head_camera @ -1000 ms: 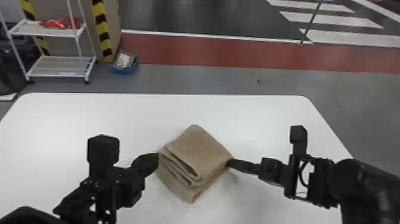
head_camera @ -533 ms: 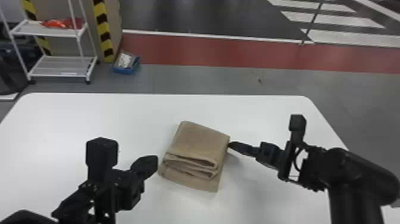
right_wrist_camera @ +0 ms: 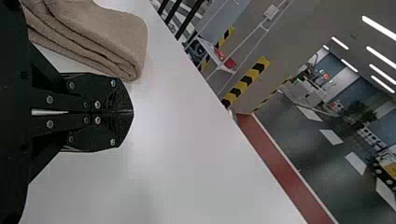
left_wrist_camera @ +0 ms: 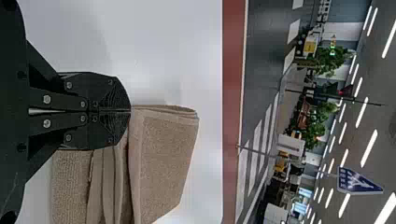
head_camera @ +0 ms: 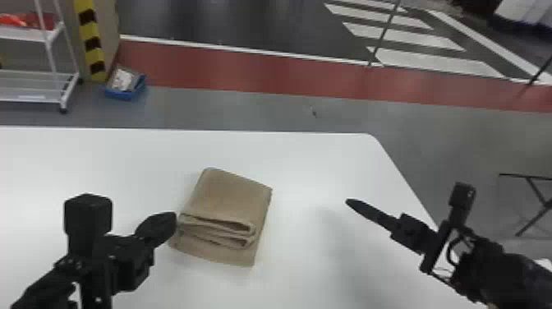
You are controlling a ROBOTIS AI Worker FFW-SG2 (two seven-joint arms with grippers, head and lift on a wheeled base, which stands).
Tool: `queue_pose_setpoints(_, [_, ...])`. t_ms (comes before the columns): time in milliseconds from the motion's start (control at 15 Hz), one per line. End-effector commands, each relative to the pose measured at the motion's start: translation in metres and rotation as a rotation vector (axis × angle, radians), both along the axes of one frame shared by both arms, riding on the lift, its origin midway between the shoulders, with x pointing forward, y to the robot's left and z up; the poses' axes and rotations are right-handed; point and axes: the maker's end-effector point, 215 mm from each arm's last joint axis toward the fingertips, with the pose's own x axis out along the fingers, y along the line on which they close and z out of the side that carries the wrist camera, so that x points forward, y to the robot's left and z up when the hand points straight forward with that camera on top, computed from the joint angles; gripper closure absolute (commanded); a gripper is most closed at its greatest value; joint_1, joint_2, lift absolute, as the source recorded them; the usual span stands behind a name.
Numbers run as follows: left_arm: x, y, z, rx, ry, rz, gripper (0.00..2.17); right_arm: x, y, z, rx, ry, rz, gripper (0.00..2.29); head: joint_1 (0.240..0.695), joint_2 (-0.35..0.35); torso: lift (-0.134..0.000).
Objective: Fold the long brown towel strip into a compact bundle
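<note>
Head view: towel (head_camera: 234, 193) lies folded on the table (head_camera: 123, 156), layered ends toward 6 o'clock. Left gripper (head_camera: 172, 217) sits beside its 9 o'clock edge, probably to steady the stack. Right gripper (head_camera: 349, 201) is well apart at 3 o'clock, likely giving it room. Vs last frame: right has backed off the edge, towel fold looks unchanged.
Left wrist view: claw closed, nothing visibly pinched, tips next to the layers.
Right wrist view: claw closed, empty.

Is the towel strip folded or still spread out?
Folded: the towel strip lies as a compact bundle, stacked layers showing along its near edge.
</note>
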Motion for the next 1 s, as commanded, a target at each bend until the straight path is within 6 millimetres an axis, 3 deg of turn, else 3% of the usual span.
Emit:
queue_pose_setpoints(0, [0.009,-0.001,-0.007,0.001,-0.019,0.002,1.91,-0.012,-0.034,0.029,-0.093,-0.090,-0.049,2.24,0.695,-0.330,-0.125])
queue_pose_setpoints(267, [0.011,-0.002,-0.021,0.013,-0.011,-0.010,1.91,-0.031,-0.052,0.041,-0.061,-0.120,-0.077,2.24,0.695,-0.350,-0.125])
queue_pose_setpoints(600, [0.003,-0.001,-0.028,0.023,0.001,-0.016,1.91,-0.038,-0.038,0.056,-0.024,-0.134,-0.050,2.24,0.695,-0.350,-0.125])
queue_pose_setpoints(933, [-0.025,-0.015,-0.019,-0.009,0.007,-0.043,1.91,-0.039,-0.034,0.062,-0.005,-0.148,-0.044,2.24,0.695,-0.350,-0.125])
